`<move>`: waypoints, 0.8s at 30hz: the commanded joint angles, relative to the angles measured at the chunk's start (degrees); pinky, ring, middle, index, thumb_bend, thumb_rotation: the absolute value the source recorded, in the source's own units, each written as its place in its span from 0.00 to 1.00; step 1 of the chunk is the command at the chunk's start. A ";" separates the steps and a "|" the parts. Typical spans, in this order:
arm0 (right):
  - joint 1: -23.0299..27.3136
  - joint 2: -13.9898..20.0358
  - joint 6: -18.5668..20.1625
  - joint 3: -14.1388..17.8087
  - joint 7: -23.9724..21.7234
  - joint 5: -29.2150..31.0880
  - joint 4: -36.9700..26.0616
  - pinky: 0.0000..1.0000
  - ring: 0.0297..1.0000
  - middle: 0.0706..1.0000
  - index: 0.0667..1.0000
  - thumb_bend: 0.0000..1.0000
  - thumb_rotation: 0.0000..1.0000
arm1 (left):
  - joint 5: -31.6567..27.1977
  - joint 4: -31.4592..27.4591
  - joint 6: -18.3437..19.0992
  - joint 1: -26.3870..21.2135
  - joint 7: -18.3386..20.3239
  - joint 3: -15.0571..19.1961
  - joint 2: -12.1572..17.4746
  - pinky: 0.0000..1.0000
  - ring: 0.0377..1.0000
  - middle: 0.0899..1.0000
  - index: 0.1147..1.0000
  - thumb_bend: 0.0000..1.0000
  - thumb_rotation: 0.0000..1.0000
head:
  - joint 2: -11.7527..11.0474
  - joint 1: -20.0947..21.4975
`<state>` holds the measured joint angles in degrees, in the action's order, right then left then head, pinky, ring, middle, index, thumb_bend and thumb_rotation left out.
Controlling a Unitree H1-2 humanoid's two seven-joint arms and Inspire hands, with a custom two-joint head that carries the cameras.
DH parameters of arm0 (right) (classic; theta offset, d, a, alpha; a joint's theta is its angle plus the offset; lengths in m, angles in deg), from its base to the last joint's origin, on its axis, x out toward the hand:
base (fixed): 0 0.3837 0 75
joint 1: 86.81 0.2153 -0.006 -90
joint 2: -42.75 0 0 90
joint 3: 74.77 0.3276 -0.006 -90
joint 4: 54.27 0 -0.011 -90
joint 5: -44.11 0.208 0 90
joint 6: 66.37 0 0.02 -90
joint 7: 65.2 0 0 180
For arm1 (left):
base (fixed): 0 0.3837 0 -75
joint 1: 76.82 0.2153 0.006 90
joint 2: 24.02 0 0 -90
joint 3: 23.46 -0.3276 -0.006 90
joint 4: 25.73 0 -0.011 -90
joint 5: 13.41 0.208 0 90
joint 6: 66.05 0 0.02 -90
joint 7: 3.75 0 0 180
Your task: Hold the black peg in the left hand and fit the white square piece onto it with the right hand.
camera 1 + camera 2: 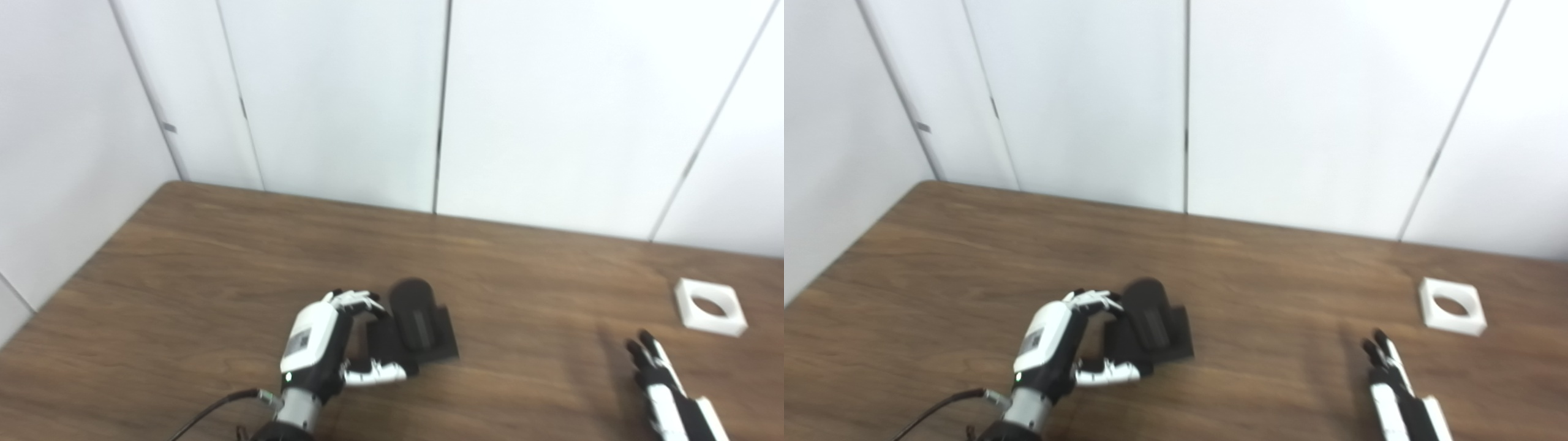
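Left hand [318, 343] sits low over the worktop [245, 257] with its fingers [355, 300] curled around the near-left side of the black peg [413, 315] and its thumb [376, 372] lying along the front edge of the peg's flat square base. Whether the fingers actually press on the peg or only cup close to it cannot be told, as the picture is blurred there. The peg stands upright on its base, just to the right of this hand's palm, and the base rests on the wood.

Right hand [658, 380] lies well to the right of the peg, near the bottom edge, fingers stretched straight and together, pointing away from the robot, holding nothing. The white square piece [710, 306], with a round hole through its middle, lies flat on the worktop beyond and slightly to the right of that hand's fingertips, apart from them.

Behind the worktop stand plain white wall panels [343, 92] with dark seams.
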<state>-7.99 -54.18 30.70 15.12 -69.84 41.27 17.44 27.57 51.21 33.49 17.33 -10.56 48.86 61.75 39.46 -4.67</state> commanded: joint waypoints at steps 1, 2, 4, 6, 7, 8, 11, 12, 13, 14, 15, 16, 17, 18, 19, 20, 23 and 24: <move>0.42 -1.26 0.43 0.04 0.77 0.25 -2.62 1.00 0.99 0.94 0.98 0.45 1.00 | 2.37 -2.68 -2.18 0.32 1.54 -1.69 0.75 0.98 0.87 0.78 0.42 0.50 0.05 | 0.69 1.11; 0.43 -1.43 0.43 -0.03 0.99 -0.12 -2.58 1.00 0.99 0.94 0.98 0.46 1.00 | 2.97 -2.76 -2.52 1.07 2.17 -2.57 0.76 0.99 0.87 0.79 0.42 0.50 0.05 | 0.81 1.31; 0.48 -1.67 0.73 -0.24 1.45 -1.04 -2.67 1.00 0.98 0.93 0.97 0.47 1.00 | 4.19 -2.58 -3.80 2.23 2.59 -3.96 0.80 0.98 0.86 0.78 0.42 0.50 0.05 | 1.57 2.68; 0.45 -1.94 1.30 -0.39 1.75 -1.26 -3.04 1.00 0.97 0.92 0.96 0.48 1.00 | 5.64 -2.20 -5.19 2.72 2.63 -4.79 1.06 0.98 0.86 0.78 0.42 0.50 0.05 | 2.35 4.06; 0.36 -2.06 1.61 -0.52 1.83 -1.30 -3.37 1.00 0.97 0.92 0.96 0.49 1.00 | 6.98 -2.05 -5.98 2.82 2.70 -5.35 1.45 0.99 0.86 0.78 0.42 0.50 0.05 | 2.82 4.81; 0.28 -2.11 1.84 -0.65 1.90 -1.30 -3.64 1.00 0.97 0.92 0.96 0.50 1.00 | 7.94 -2.01 -6.51 2.90 2.79 -5.67 1.71 0.99 0.87 0.78 0.42 0.50 0.05 | 2.95 4.98; 0.15 -2.19 2.10 -1.04 2.25 -1.64 -4.24 1.00 0.97 0.92 0.95 0.51 1.00 | 10.71 -1.41 -9.14 3.04 1.82 -6.93 2.40 0.98 0.86 0.78 0.42 0.50 0.05 | 3.95 6.17; 0.18 -2.26 1.97 -1.10 2.37 -1.52 -4.30 1.00 0.97 0.92 0.95 0.52 1.00 | 11.58 -1.21 -9.53 3.10 1.85 -7.31 2.40 0.98 0.86 0.78 0.42 0.50 0.05 | 4.31 6.57; 0.24 -2.41 2.06 -1.10 2.50 -1.25 -4.43 1.00 0.97 0.92 0.95 0.52 1.00 | 12.11 -1.08 -9.75 3.21 2.10 -7.57 2.33 0.98 0.86 0.78 0.42 0.50 0.05 | 4.53 6.78; 0.27 -2.50 2.18 -1.11 2.59 -1.03 -4.57 1.00 0.97 0.91 0.94 0.53 1.00 | 12.43 -1.05 -9.86 3.31 2.31 -7.72 2.28 0.98 0.86 0.78 0.42 0.50 0.05 | 4.69 6.92; 0.36 -2.53 2.22 -1.16 2.67 -0.98 -4.60 1.00 0.97 0.91 0.94 0.53 1.00 | 13.12 -0.86 -9.84 3.44 2.67 -8.16 2.28 0.98 0.86 0.78 0.42 0.50 0.06 | 4.82 7.07; 0.43 -2.48 2.28 -1.25 2.77 -1.17 -4.64 1.00 0.97 0.91 0.94 0.53 1.00 | 13.68 -0.63 -9.93 3.57 2.78 -8.61 2.28 0.98 0.86 0.78 0.42 0.50 0.06 | 5.04 7.22; 0.47 -2.46 2.48 -1.29 2.77 -1.09 -4.79 0.99 0.96 0.91 0.94 0.53 1.00 | 14.33 -0.32 -10.19 3.74 2.54 -9.11 2.26 0.97 0.86 0.78 0.42 0.51 0.06 | 5.41 7.49; 0.53 -2.44 2.53 -1.34 2.80 -1.13 -4.85 1.00 0.96 0.91 0.94 0.52 1.00 | 14.78 0.05 -10.55 3.90 2.17 -9.54 2.24 0.97 0.85 0.78 0.42 0.51 0.06 | 5.41 7.49; 0.56 -2.39 2.78 -1.36 2.73 -0.97 -5.01 1.00 0.96 0.91 0.94 0.52 1.00 | 15.04 0.29 -10.86 4.02 1.84 -9.83 2.22 0.96 0.85 0.78 0.42 0.51 0.05 | 5.53 7.61; 0.59 -2.35 2.96 -1.37 2.68 -0.83 -5.13 1.00 0.96 0.92 0.95 0.52 1.00 | 15.18 0.43 -11.03 4.08 1.63 -10.00 2.21 0.95 0.85 0.78 0.42 0.51 0.05 | 5.56 7.64; 0.68 -2.05 3.02 -1.32 2.80 -1.06 -4.97 0.99 0.96 0.91 0.95 0.52 1.00 | 15.91 1.25 -11.70 4.18 0.48 -10.55 2.20 0.95 0.84 0.77 0.42 0.51 0.05 | 5.59 7.81; 0.69 -1.90 2.88 -1.26 2.71 -0.92 -4.84 0.99 0.96 0.91 0.95 0.52 1.00 | 16.34 1.45 -11.68 4.18 0.38 -10.70 2.22 0.94 0.84 0.77 0.42 0.51 0.05 | 5.53 7.80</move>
<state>-7.95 -54.62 34.64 13.68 -67.71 40.08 14.28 41.75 51.60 23.15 20.87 -10.82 39.42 63.78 45.00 3.08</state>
